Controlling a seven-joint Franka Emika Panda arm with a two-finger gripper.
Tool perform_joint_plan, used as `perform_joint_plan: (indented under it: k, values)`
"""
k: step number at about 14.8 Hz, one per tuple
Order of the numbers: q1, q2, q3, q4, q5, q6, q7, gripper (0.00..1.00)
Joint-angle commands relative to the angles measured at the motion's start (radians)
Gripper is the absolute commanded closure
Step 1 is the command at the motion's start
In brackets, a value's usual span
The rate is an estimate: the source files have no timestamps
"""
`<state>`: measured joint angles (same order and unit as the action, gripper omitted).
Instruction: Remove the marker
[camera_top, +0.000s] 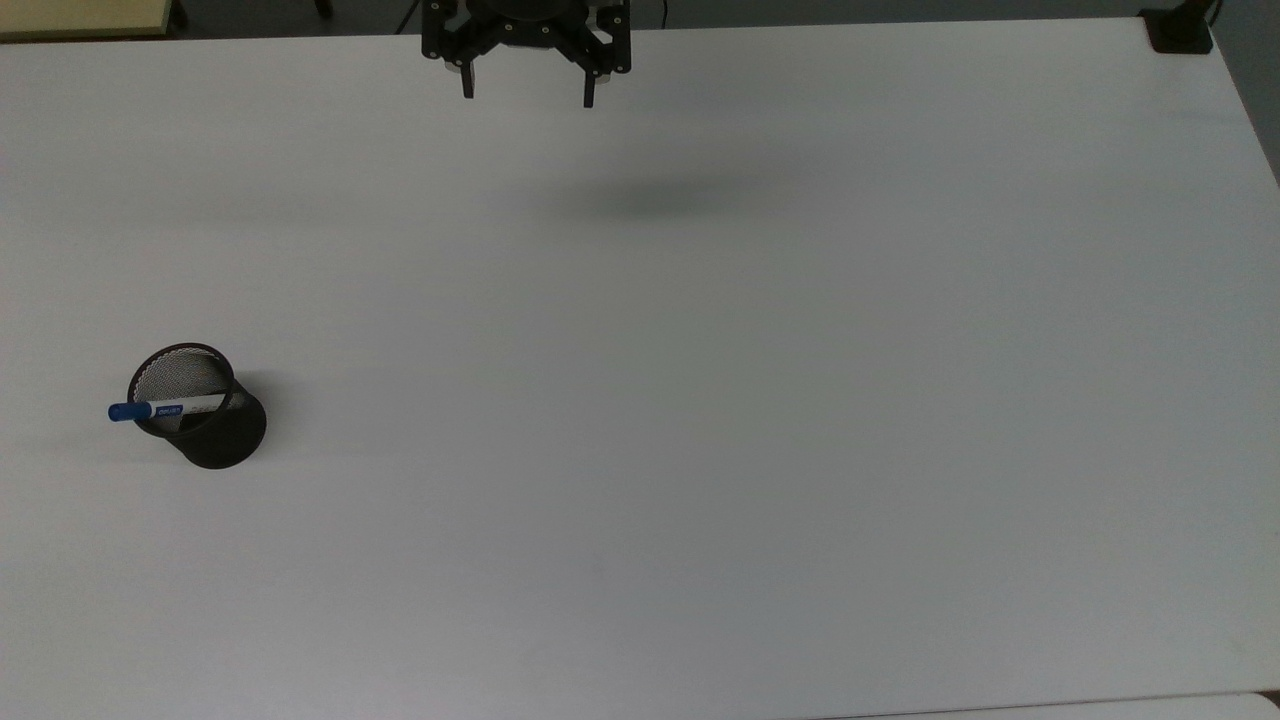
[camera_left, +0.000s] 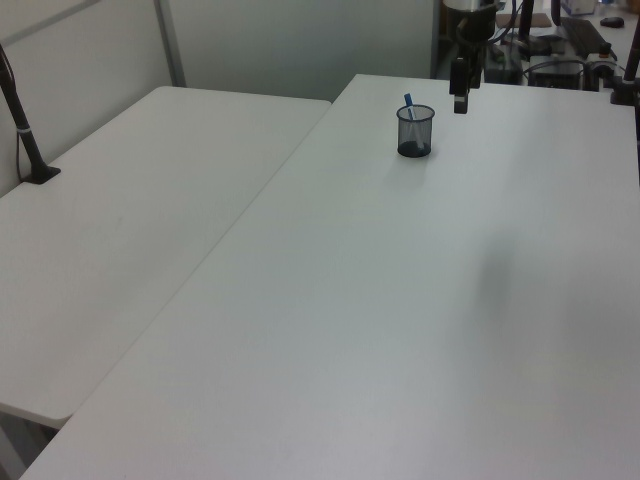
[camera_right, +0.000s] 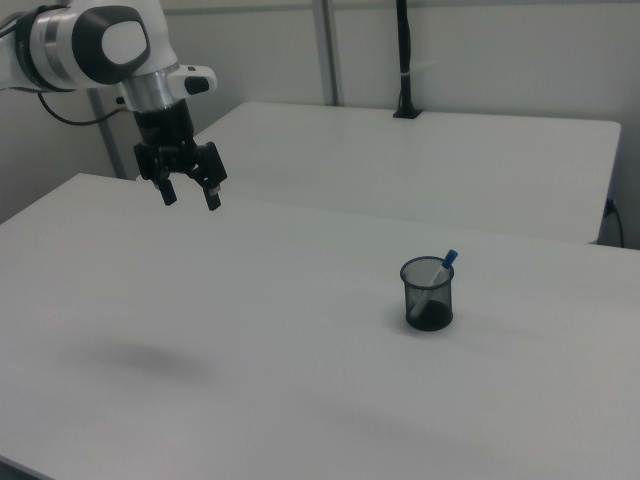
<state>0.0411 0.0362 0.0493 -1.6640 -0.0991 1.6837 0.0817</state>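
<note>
I've got the pincer (camera_top: 527, 96) at the top centre of the top view, hanging high over the table (camera_top: 700, 450) with its two fingers spread wide and nothing between them. In the right view the pincer (camera_right: 190, 197) sits in the upper left of the frame, fingers pointing down, well above the white surface, with its soft shadow (camera_right: 150, 358) lying on the table lower left. In the left view I see the pincer (camera_left: 459, 103) at the top of the frame, just right of the cup.

Moving outward: the marker (camera_top: 165, 409) stands in the black mesh cup (camera_top: 205, 425) at the left of the top view, below the middle, well apart from the pincer. Its blue cap pokes out over the rim toward the top view's left. In the right view the marker (camera_right: 437, 276) leans inside the cup (camera_right: 428, 295), right of centre, cap up and tilted to the right view's right. In the left view the marker (camera_left: 410, 106) rises from the cup (camera_left: 415, 131) near the top.
</note>
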Motion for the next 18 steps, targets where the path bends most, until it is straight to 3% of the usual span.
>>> perform_joint_plan:
  k: [1, 12, 18]
  values:
    - [-0.001, -0.013, -0.003, -0.019, 0.015, 0.002, 0.012, 0.0]
    - [-0.009, 0.004, -0.009, -0.017, 0.006, 0.046, 0.001, 0.0]
    - [-0.111, 0.068, -0.011, -0.014, -0.001, 0.213, 0.001, 0.0]
